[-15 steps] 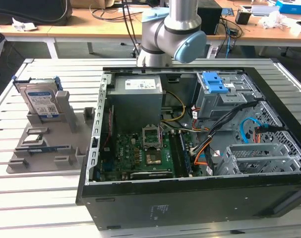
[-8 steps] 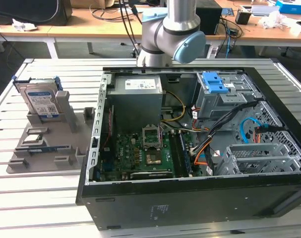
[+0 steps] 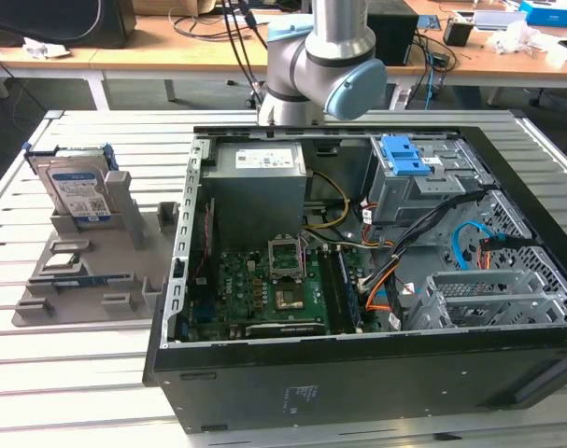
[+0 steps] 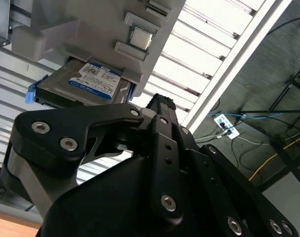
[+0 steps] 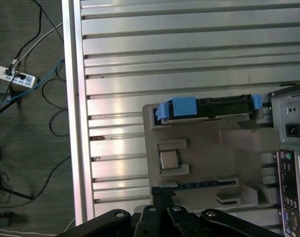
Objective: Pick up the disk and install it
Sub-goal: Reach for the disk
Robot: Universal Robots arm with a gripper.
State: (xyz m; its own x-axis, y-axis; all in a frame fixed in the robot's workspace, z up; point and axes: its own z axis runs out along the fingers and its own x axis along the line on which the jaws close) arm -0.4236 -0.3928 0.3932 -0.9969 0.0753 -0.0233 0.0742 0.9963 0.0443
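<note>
The disk [image 3: 77,189] stands on edge in a grey holder [image 3: 87,271] on the slatted table, at the exterior view's left. Its white-and-blue label [image 4: 93,79] faces the second wrist view, and its blue side rails [image 5: 177,107] show edge-on in the first wrist view. My gripper [image 5: 161,190] hangs above the table off the holder's side, well apart from the disk [image 5: 224,105], shut with nothing in it. Its black linkage [image 4: 140,163] fills the foreground of the second wrist view. The arm's grey and blue joints [image 3: 316,65] rise behind the computer case.
An open black computer case [image 3: 358,373] lies to the right of the holder, with a motherboard [image 3: 264,289], a grey power supply [image 3: 258,182] and a metal bay with a blue latch [image 3: 404,157]. The holder carries a processor chip [image 5: 169,159] and a memory stick [image 5: 204,184]. Cables lie on the floor [image 5: 26,98].
</note>
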